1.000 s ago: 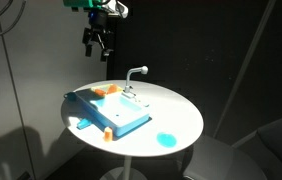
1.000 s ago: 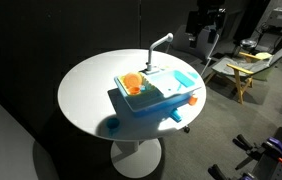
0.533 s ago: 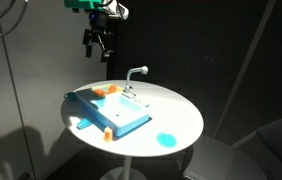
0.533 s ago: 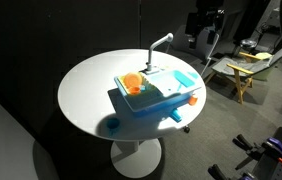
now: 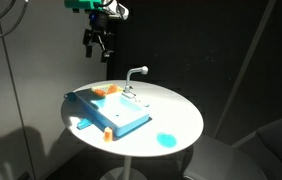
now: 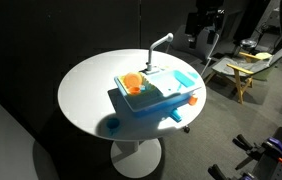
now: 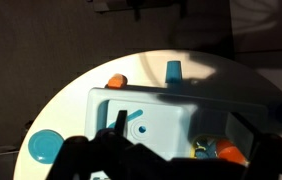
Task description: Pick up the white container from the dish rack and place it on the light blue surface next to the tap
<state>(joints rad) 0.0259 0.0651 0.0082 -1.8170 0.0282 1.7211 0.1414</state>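
Note:
The light blue toy sink unit (image 5: 116, 115) lies on the round white table in both exterior views (image 6: 159, 98) and in the wrist view (image 7: 151, 115). The grey-white gooseneck tap (image 5: 133, 75) stands at its far edge (image 6: 159, 45). The yellow dish rack (image 6: 131, 82) sits at one end of the unit (image 5: 105, 91), and its orange dishes show at the lower right of the wrist view (image 7: 228, 152). I cannot make out the white container. My gripper (image 5: 98, 43) hangs high above the table, open and empty, with its dark fingers spread wide in the wrist view (image 7: 181, 135).
A round bright blue disc (image 5: 166, 139) lies on the table near its edge (image 7: 44, 146). A small orange block (image 7: 115, 79) and a blue block (image 7: 173, 71) sit by the unit's rim. Beyond the table, chairs and clutter stand on the floor (image 6: 243, 68).

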